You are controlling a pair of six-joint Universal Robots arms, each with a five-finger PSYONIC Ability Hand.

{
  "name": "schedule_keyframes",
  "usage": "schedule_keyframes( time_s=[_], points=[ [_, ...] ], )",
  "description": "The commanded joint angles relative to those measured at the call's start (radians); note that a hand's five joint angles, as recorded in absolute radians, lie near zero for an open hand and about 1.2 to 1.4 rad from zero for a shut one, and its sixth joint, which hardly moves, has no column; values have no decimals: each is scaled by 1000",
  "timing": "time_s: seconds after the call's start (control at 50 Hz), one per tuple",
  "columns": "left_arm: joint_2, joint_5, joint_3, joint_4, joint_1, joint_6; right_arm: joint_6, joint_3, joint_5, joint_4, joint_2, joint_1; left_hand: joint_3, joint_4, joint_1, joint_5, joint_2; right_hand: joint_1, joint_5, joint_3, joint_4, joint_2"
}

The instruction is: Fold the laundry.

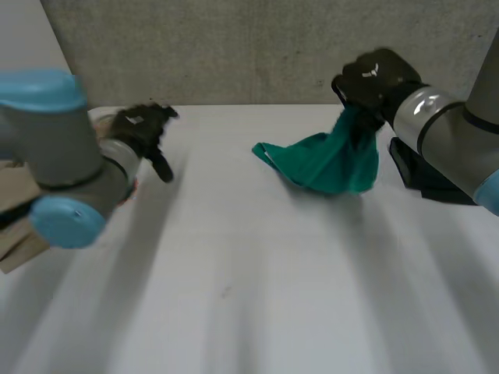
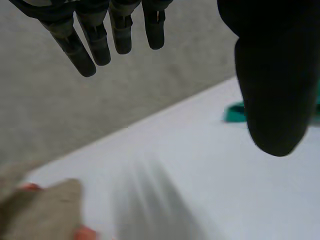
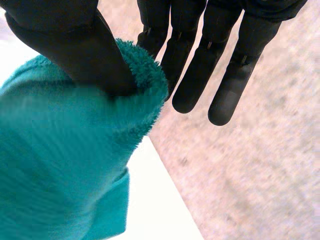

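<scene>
A teal fleece cloth (image 1: 327,164) hangs bunched from my right hand (image 1: 374,78) at the far right of the white table (image 1: 257,280), its lower end trailing on the tabletop. In the right wrist view the thumb (image 3: 80,50) pinches an edge of the cloth (image 3: 60,165) against the straight fingers (image 3: 200,75). My left hand (image 1: 140,128) hovers over the far left of the table, well apart from the cloth. Its fingers (image 2: 95,45) are straight and spread from the thumb (image 2: 275,85), with nothing between them. A bit of the cloth (image 2: 232,114) shows beyond that thumb.
A black object (image 1: 425,175) lies on the table under my right forearm. A beige, cardboard-like thing (image 1: 15,210) sits at the table's left edge, seen under my left hand (image 2: 45,210) too. A grey wall (image 1: 234,47) runs behind the table.
</scene>
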Motion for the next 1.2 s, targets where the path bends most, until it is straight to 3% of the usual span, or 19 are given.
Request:
schedule_keyframes(
  time_s=[0.02, 0.32, 0.46, 0.48, 0.5, 0.54, 0.56, 0.64, 0.66, 0.72, 0.82, 0.92, 1.06, 1.2],
  points=[
    [-75, -5, 33, 47, -83, -26, 59, -25, 24, -2, -109, 77, -37, -26, -40, -47, -31, 308, 202, 206, 204, 224],
    [-250, -3, 231, 15, -155, -54, 181, 39, -70, 36, -353, 191, -37, -26, -40, -47, -31, 308, 202, 206, 204, 224],
    [-276, 20, 234, -11, -207, -140, 207, 44, -62, 32, -404, 189, -14, -2, -17, -23, -8, 308, 202, 206, 204, 224],
    [-277, 23, 231, -15, -213, -152, 208, 41, -59, 32, -403, 188, 120, 132, 118, 111, 127, 308, 202, 206, 204, 224],
    [-280, 31, 223, -31, -225, -179, 211, 33, -47, 29, -401, 182, 514, 526, 511, 505, 521, 308, 202, 206, 204, 224],
    [-277, 26, 214, -51, -238, -193, 216, 26, -31, 27, -393, 168, 1099, 1111, 1096, 1090, 1106, 308, 202, 206, 204, 224],
    [-276, 20, 209, -61, -239, -200, 217, 21, -22, 27, -386, 156, 1183, 1195, 1181, 1174, 1190, 308, 202, 206, 204, 224],
    [-210, -73, 202, -127, -195, -181, 213, 18, 4, 33, -343, 72, 1184, 1196, 1181, 1175, 1191, 308, 202, 206, 204, 224],
    [-148, -110, 191, -150, -161, -151, 207, 23, 4, 35, -322, 30, 1184, 1196, 1181, 1175, 1191, 308, 202, 206, 204, 224],
    [-31, -118, 154, -178, -112, -77, 196, 35, 2, 53, -285, -33, 1184, 1196, 1181, 1175, 1191, 308, 202, 206, 204, 224],
    [248, 6, 39, -239, 0, 169, 112, 95, -25, 174, -197, -126, 1184, 1196, 1181, 1175, 1191, 308, 202, 206, 204, 224],
    [371, 87, -44, -281, 43, 355, -8, 196, -64, 301, -114, -139, 1184, 1196, 1181, 1175, 1191, 308, 202, 206, 204, 224],
    [238, 55, -85, -278, 81, 566, -198, 254, -61, 375, 21, -140, 1184, 1196, 1181, 1175, 1191, 308, 202, 206, 204, 224],
    [-22, -28, 196, -174, 63, 623, -108, 8, 16, 134, 189, -110, 1184, 1196, 1181, 1175, 1191, 308, 202, 206, 204, 224]
  ],
)
